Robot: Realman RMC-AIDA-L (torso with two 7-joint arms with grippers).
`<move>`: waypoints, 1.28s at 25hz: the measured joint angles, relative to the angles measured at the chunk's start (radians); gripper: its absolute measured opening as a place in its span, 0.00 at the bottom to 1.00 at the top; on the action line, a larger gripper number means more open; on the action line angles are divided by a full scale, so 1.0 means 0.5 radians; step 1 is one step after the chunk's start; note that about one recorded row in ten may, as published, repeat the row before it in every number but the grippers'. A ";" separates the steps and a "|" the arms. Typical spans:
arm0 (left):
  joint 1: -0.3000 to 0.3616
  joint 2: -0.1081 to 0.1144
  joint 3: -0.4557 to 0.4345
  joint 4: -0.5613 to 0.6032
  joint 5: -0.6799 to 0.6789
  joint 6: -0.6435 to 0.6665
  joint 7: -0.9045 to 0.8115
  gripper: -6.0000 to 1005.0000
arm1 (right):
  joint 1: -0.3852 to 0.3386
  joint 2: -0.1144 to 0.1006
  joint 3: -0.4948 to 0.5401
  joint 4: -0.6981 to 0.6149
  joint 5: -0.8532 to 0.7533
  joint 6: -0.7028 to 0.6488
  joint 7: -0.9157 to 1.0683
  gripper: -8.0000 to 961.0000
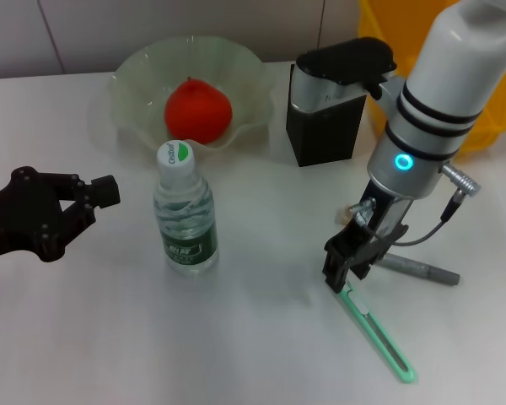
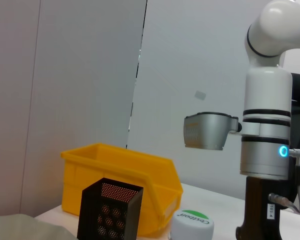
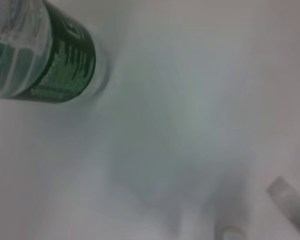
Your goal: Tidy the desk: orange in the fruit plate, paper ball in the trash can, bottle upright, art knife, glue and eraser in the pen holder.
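Note:
The orange point(image 1: 198, 110) lies in the pale green fruit plate point(image 1: 135, 80). The water bottle point(image 1: 185, 215) stands upright mid-table; its cap shows in the left wrist view point(image 2: 192, 224) and its label in the right wrist view point(image 3: 45, 47). The green art knife point(image 1: 379, 333) lies flat at the front right. My right gripper point(image 1: 341, 274) is down at the knife's far end. A grey stick-shaped item point(image 1: 422, 270), perhaps the glue, lies just right of it. The black pen holder point(image 1: 325, 110) stands behind. My left gripper point(image 1: 88, 207) is closed and empty, left of the bottle. The paper ball is out of view; a small tan thing, perhaps the eraser, shows partly behind my right gripper.
A yellow bin point(image 1: 489, 126) stands at the back right behind the right arm; it also shows in the left wrist view point(image 2: 120, 182) behind the pen holder point(image 2: 110, 210). The right arm point(image 2: 265, 150) rises beyond the bottle there.

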 joint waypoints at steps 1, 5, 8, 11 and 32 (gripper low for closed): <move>0.000 0.000 0.000 0.000 0.000 0.000 0.000 0.04 | 0.000 0.000 0.000 0.000 0.000 0.000 0.000 0.42; -0.002 -0.001 0.000 0.000 -0.001 -0.003 0.000 0.04 | 0.004 0.000 -0.067 0.020 0.058 0.007 0.000 0.42; -0.003 -0.002 0.001 0.000 -0.001 -0.004 0.000 0.04 | 0.010 0.000 -0.078 0.029 0.060 0.007 0.000 0.42; -0.005 -0.003 0.001 0.000 -0.002 -0.004 0.000 0.04 | 0.012 0.000 -0.079 0.031 0.054 0.007 0.000 0.42; 0.001 -0.002 -0.003 0.000 -0.016 -0.004 0.014 0.04 | 0.041 0.000 -0.102 0.110 0.020 0.009 0.001 0.37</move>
